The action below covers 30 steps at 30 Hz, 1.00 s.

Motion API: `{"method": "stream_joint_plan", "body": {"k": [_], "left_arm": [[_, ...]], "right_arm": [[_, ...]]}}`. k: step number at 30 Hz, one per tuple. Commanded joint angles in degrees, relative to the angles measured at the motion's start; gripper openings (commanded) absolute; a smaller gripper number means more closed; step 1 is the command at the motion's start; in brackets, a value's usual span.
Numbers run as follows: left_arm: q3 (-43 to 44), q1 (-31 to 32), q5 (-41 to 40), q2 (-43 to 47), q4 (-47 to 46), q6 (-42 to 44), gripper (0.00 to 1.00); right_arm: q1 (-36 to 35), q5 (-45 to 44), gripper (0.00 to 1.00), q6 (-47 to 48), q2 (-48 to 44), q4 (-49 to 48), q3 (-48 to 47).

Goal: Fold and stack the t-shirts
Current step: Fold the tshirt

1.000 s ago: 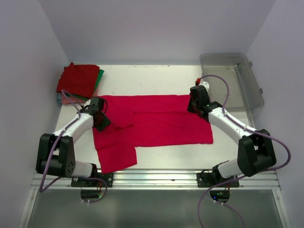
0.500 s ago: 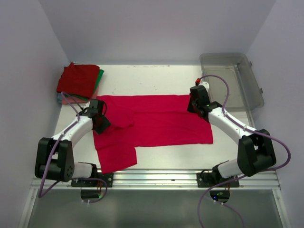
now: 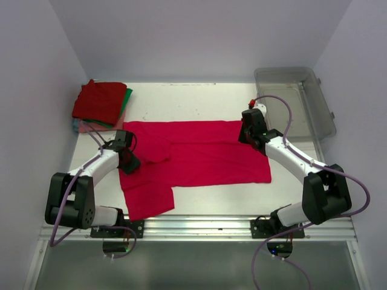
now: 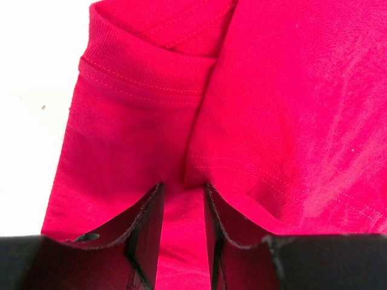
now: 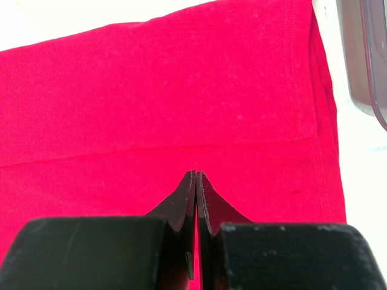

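A bright crimson-pink t-shirt (image 3: 205, 154) lies spread flat across the middle of the table, one part trailing toward the near left. At the back left sits a stack of folded t-shirts: dark red (image 3: 100, 101) on top, a green edge (image 3: 127, 98) and a salmon-pink edge (image 3: 76, 125) under it. My left gripper (image 3: 129, 161) rests on the shirt's left side. In the left wrist view its jaws (image 4: 183, 187) stand apart, open, cloth showing between them and a hemmed fold (image 4: 151, 72) just beyond. My right gripper (image 5: 195, 174) is shut, its tips held above the shirt's right part (image 3: 249, 134).
A clear grey plastic bin (image 3: 323, 109) stands at the back right, its edge close to the shirt's right hem (image 5: 369, 60). White walls close in the table on the left, back and right. A metal rail runs along the near edge (image 3: 199, 226).
My left gripper has slid slightly toward the near left over the shirt and its jaws have stayed part open. The right arm and the shirt stay as they were.
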<state>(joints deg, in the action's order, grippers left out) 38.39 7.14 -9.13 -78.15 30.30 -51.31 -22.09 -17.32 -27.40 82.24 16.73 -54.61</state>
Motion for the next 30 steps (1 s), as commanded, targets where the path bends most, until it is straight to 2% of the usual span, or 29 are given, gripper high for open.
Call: {"method": "stream_joint_plan", "body": {"k": [1, 8, 23, 30], "left_arm": [[0.4, -0.3, 0.0, 1.2, -1.7, 0.9, 0.35], [2.3, -0.3, -1.9, 3.7, -0.2, 1.7, 0.35], [2.3, -0.4, -2.0, -2.9, -4.0, 2.4, 0.34], [1.6, -0.4, -1.9, -1.8, -4.0, 2.7, 0.32]], "right_arm": [[0.2, -1.7, 0.00, 0.0, -0.5, -0.7, 0.2], [0.2, -1.6, 0.00, 0.0, -0.1, -0.7, 0.0], [0.1, -1.7, 0.00, 0.2, -0.1, -0.6, -0.1], [0.1, -1.6, 0.00, 0.2, 0.2, -0.6, -0.1]]}}
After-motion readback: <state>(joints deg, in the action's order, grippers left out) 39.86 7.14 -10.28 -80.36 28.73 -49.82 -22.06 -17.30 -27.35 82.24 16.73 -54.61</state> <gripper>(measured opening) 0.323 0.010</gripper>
